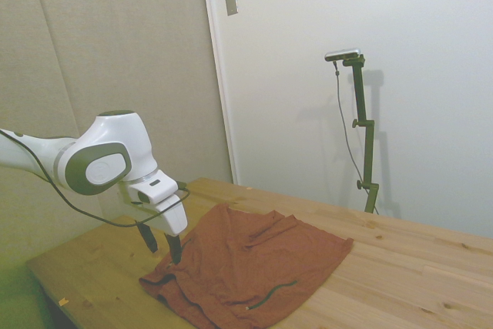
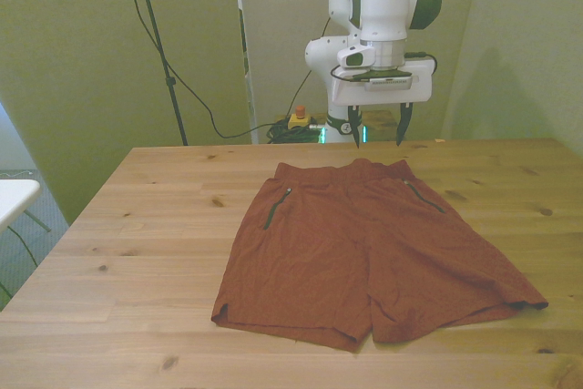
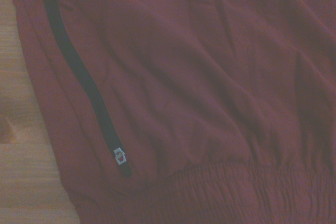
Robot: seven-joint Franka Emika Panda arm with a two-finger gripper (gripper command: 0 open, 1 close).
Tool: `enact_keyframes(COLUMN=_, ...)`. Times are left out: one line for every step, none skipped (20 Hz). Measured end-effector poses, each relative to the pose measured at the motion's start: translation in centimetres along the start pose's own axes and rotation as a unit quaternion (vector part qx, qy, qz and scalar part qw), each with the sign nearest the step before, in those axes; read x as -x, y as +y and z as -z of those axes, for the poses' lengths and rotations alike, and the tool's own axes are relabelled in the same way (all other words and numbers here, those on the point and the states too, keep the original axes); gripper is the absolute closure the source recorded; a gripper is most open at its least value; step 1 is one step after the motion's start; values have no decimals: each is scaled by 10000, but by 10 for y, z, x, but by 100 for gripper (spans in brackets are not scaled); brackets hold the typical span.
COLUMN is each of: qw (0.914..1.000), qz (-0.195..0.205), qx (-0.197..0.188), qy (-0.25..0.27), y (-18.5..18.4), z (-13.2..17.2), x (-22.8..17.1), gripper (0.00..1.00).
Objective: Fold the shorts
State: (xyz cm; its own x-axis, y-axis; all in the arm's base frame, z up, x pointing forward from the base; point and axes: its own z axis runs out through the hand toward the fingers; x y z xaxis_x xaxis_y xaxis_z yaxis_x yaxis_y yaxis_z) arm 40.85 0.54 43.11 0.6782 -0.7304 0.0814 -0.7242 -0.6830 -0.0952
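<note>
At the wooden counter's (image 2: 137, 225) middle, rust-red wrinkled fabric shorts (image 2: 373, 248) lie flat, unfolded. At their twelve o'clock waistband, the white arm's gripper (image 2: 376, 125) hovers wide and empty; next, I reckon, descend and pinch.

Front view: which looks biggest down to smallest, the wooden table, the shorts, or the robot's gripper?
1. The table.
2. The shorts.
3. The gripper, though it sits farther from the camera, so it may look smaller than it is.

Shorts (image 2: 369, 248) flat, hand (image 2: 376, 127) spread above
</note>
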Motion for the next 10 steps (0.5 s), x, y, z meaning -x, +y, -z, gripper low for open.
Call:
enact_keyframes(qw=10000, qz=1, qx=1, qy=0, y=0, z=0, x=0, gripper=0)
enact_keyframes(qw=10000, qz=12, qx=37, qy=3, y=0, z=-2, x=0, gripper=0)
enact_keyframes(qw=9998, qz=92, qx=161, qy=80, y=0, z=-3, x=1, gripper=0)
enact_keyframes(qw=9988, qz=185, qx=373, qy=253, y=-2, z=-2, x=4, gripper=0)
enact_keyframes(qw=9972, qz=280, qx=561, qy=411, y=-8, z=-1, x=9, gripper=0)
enact_keyframes(qw=9948, qz=389, qx=740, qy=582, y=-17, z=0, x=18, gripper=0)
enact_keyframes(qw=9915, qz=501, qx=933, qy=762, y=-27, z=2, x=28, gripper=0)
enact_keyframes(qw=9873, qz=614, qx=1121, qy=945, y=-37, z=3, x=38, gripper=0)
enact_keyframes(qw=9821, qz=740, qx=1311, qy=1129, y=-48, z=2, x=47, gripper=0)
enact_keyframes(qw=9762, qz=876, qx=1490, qy=1306, y=-59, z=0, x=57, gripper=0)
